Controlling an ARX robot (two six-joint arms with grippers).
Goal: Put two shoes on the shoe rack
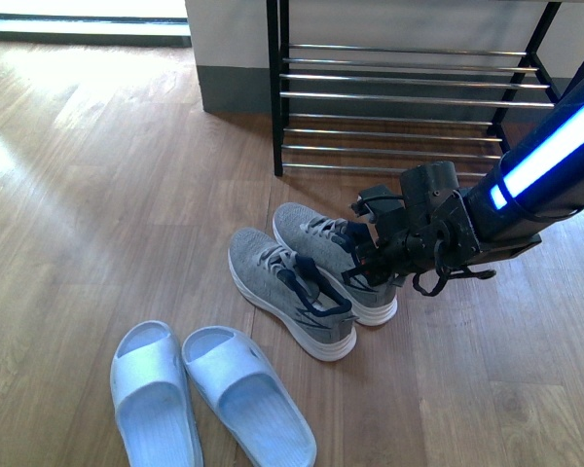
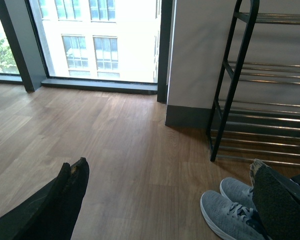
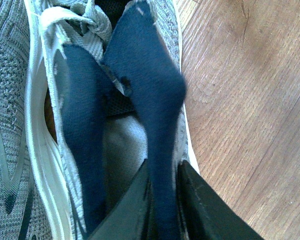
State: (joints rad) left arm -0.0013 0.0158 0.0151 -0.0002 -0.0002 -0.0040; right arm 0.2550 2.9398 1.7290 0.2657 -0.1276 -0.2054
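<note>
Two grey knit sneakers lie side by side on the wood floor in front of the shoe rack (image 1: 409,97). My right gripper (image 1: 368,261) is shut on the navy collar of the farther grey sneaker (image 1: 316,236); the wrist view shows both fingers (image 3: 197,210) pinching that collar (image 3: 160,100). The nearer sneaker (image 1: 282,287) lies free beside it. Two pale blue slides (image 1: 204,399) lie nearer the camera, to the left. My left gripper (image 2: 170,200) is open and empty above bare floor, with the sneakers (image 2: 225,215) and rack (image 2: 240,100) beyond it.
A white wall pillar with a grey skirting (image 1: 229,88) stands left of the rack. A large window (image 2: 100,40) with a dark frame lies to the far left. Wood floor (image 1: 97,195) stretches left of the shoes.
</note>
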